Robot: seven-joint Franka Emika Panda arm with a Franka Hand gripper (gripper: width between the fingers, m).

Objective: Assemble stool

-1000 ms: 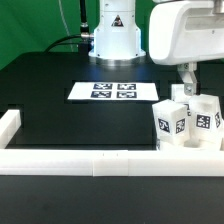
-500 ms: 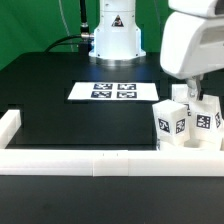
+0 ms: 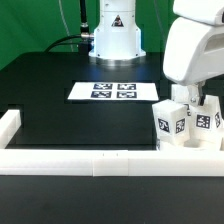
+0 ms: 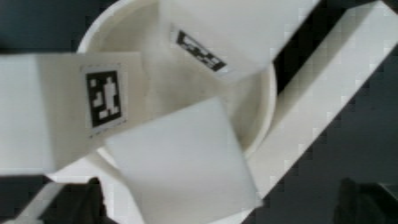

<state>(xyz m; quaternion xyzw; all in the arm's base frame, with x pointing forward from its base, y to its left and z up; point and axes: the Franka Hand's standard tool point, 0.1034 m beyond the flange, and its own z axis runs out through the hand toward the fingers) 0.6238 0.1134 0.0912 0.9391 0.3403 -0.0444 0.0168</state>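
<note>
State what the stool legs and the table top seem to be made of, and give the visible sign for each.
The stool legs look like white plastic with a matt finish: uniform colour, crisp flat faces, and printed black-and-white square tags. The table top looks like a black matt board or mat: dark, even and almost free of reflection, though its actual material cannot be told.

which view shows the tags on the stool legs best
The exterior view. Two upright stool legs face it by the white rail, each with a whole square tag showing. The wrist view is very close and tilted: one leg's tag is whole, another is a foreshortened sliver, and the parts overlap confusingly.
</note>
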